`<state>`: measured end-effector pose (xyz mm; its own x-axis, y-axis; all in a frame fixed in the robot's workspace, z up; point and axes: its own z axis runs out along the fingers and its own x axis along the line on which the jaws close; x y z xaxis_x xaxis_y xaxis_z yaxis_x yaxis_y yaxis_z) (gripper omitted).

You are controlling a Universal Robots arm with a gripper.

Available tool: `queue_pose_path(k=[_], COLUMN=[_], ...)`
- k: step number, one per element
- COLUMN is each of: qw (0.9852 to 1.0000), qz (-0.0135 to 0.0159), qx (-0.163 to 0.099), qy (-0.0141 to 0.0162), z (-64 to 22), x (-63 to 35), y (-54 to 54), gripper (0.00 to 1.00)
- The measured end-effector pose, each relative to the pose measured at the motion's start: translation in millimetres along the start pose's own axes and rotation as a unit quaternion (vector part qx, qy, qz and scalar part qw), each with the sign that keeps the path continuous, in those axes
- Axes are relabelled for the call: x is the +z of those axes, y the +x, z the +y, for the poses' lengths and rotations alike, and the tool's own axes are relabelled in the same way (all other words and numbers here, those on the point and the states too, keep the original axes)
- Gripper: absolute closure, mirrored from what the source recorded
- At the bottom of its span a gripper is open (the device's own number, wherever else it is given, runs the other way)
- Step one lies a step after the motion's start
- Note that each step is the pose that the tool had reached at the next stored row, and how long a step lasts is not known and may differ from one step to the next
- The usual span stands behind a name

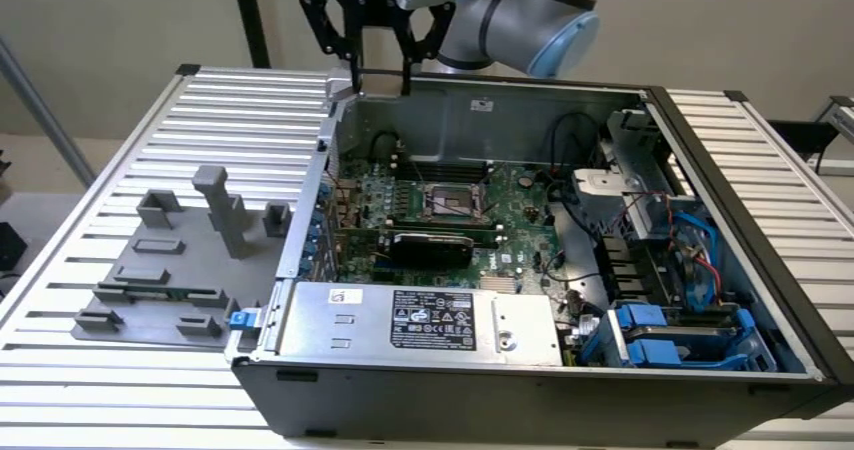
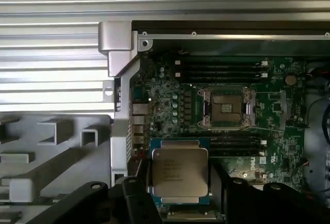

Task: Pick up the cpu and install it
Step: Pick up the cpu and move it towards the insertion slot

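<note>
The cpu (image 2: 179,177), a flat square chip with a silver-grey top and pale rim, sits clamped between two black fingers (image 2: 138,180) in the wrist view. My gripper (image 1: 382,85) is shut on it and hangs above the back left corner of the open computer case (image 1: 534,88), over the case's rear wall. The motherboard socket (image 1: 454,202) lies open in the middle of the green board, well below and in front of the gripper. Seen from the wrist, that socket (image 2: 227,109) is apart from the held chip, with memory slots between them.
A grey fixture plate (image 1: 160,270) with upright blocks lies on the slatted table at the exterior view's left. Inside the case are a silver power supply (image 1: 414,320) at the front, blue drive bays (image 1: 667,335) at the right, and loose cables.
</note>
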<state>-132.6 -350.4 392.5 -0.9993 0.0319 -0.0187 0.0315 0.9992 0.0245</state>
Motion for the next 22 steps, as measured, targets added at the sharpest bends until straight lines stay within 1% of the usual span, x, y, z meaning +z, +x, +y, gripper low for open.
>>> queue_pose_path(k=[7, 10, 13, 20, 22], qw=[1.0000, 1.0000, 1.0000, 1.0000, 1.0000], qz=[0.0000, 0.0000, 0.0000, 0.0000, 0.0000], qx=[0.000, 0.000, 0.000, 0.000, 0.000], qy=[0.0006, 0.0006, 0.0008, 0.0010, 0.0009], z=[22.6, 28.8, 31.6, 33.5, 33.6], x=[11.4, 17.2, 23.1, 36.5, 40.2], y=[-25.7, -38.9, -52.6, -84.0, -89.1], gripper=[0.45, 0.45, 0.45, 0.45, 0.45])
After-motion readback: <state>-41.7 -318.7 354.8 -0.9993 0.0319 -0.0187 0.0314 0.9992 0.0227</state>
